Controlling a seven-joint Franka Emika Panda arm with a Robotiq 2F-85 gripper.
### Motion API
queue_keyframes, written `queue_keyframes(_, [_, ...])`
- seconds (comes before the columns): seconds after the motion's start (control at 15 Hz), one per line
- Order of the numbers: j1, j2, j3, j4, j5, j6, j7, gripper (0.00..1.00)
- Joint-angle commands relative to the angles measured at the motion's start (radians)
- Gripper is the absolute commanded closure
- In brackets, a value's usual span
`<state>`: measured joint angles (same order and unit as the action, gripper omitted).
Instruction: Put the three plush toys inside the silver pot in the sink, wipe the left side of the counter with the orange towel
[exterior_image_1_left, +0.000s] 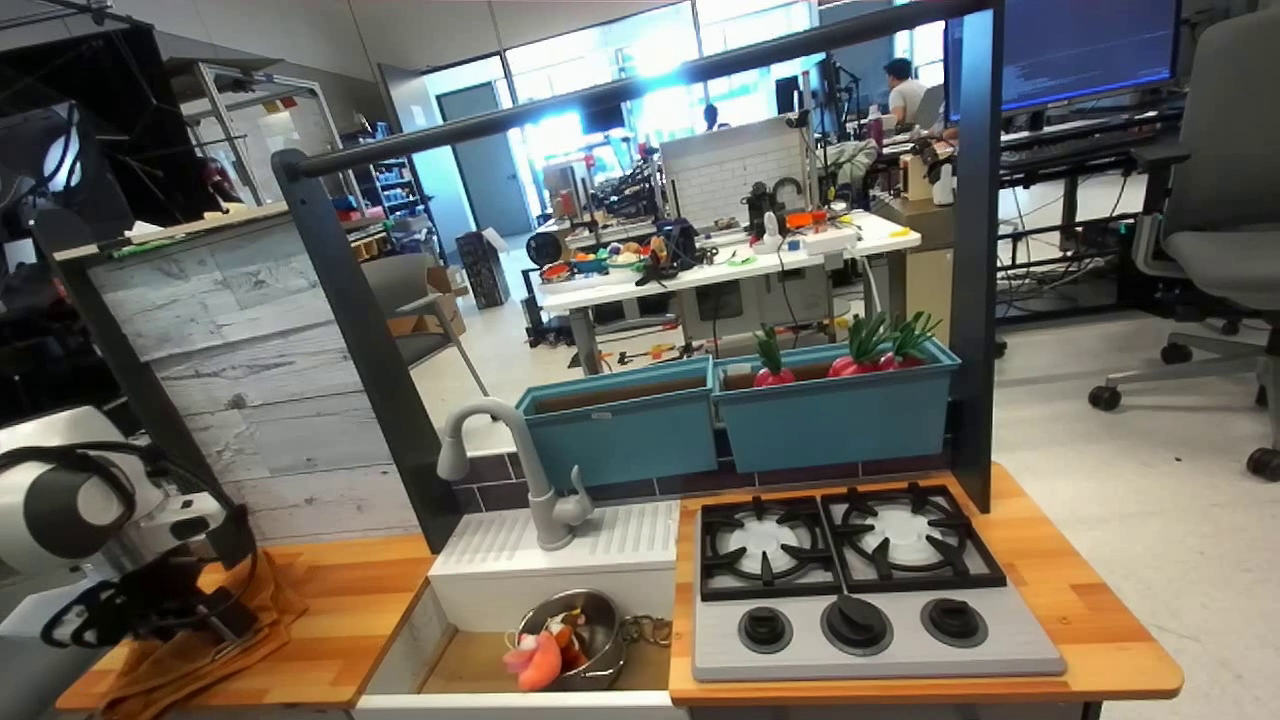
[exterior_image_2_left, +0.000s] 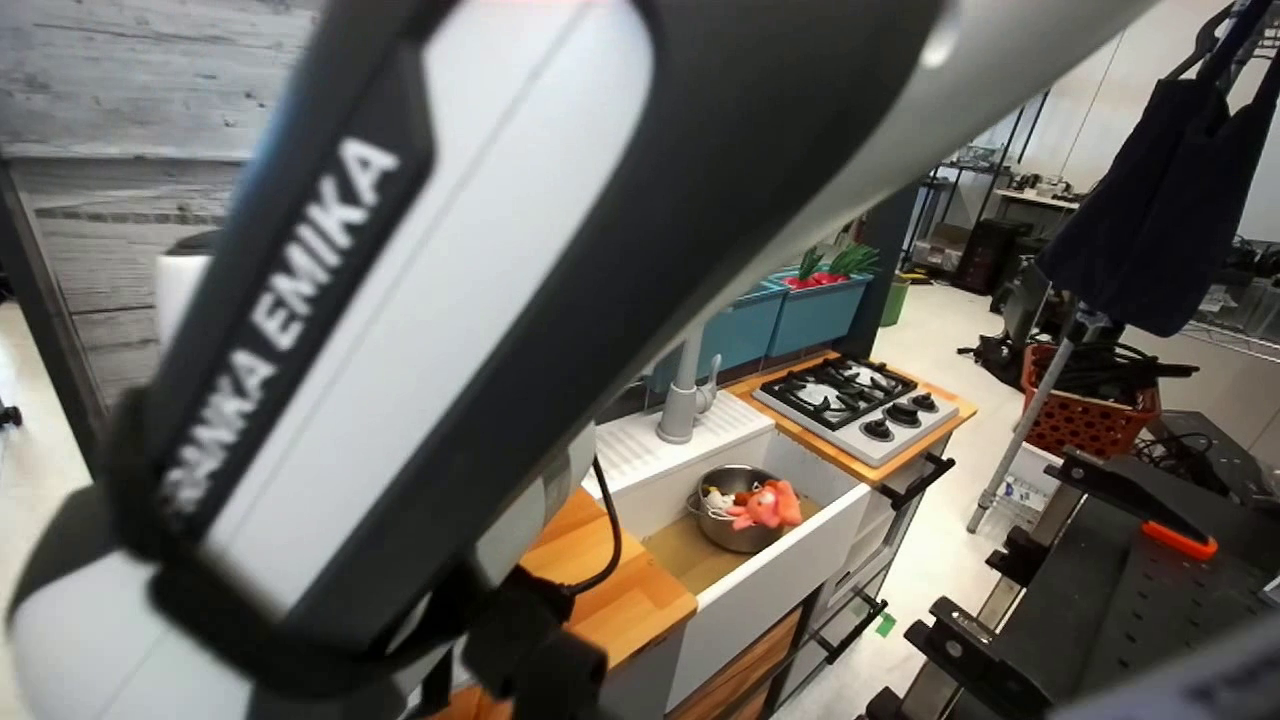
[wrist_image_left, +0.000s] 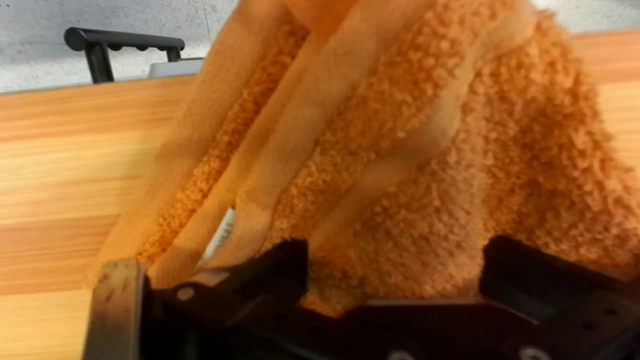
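Note:
On the left part of the wooden counter (exterior_image_1_left: 350, 600) lies the bunched orange towel (exterior_image_1_left: 165, 665). It fills most of the wrist view, where its fluffy folds and a small white tag show. My gripper (wrist_image_left: 395, 245) is down at the towel, its fingers wide apart, with towel cloth showing between and beyond them but not clamped. Inside the white sink (exterior_image_1_left: 510, 703) stands the silver pot (exterior_image_1_left: 597, 610). A pinkish plush toy (exterior_image_2_left: 768, 503) leans over the pot's rim; a reddish-brown lump and a whitish one sit partly hidden behind it, individual outlines unclear.
A grey faucet (exterior_image_1_left: 548, 510) rises behind the sink, and the stove (exterior_image_1_left: 870, 640) stands to its right. Beside the left counter is a whitewashed plank wall (exterior_image_1_left: 250, 380) with a dark post (exterior_image_1_left: 370, 370). The robot arm (exterior_image_2_left: 450, 300) blocks much of an exterior view.

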<state>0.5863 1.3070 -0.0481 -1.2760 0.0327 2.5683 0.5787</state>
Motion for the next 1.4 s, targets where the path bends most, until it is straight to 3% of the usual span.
queue_keyframes(0.0, [-0.072,-0.049,-0.032,-0.123,0.032,0.017,0.032,0.0])
queue_keyframes(0.2, [-0.132,-0.083,-0.052,-0.183,0.035,0.03,0.073,0.0])
queue_keyframes(0.47, [-0.162,-0.057,-0.03,-0.153,0.021,-0.001,0.059,0.0])
queue_keyframes(1.07, [0.026,0.047,0.099,0.053,-0.044,-0.025,-0.061,0.0])
queue_keyframes(1.33, [0.059,0.075,0.063,0.12,-0.034,-0.044,-0.054,0.0])
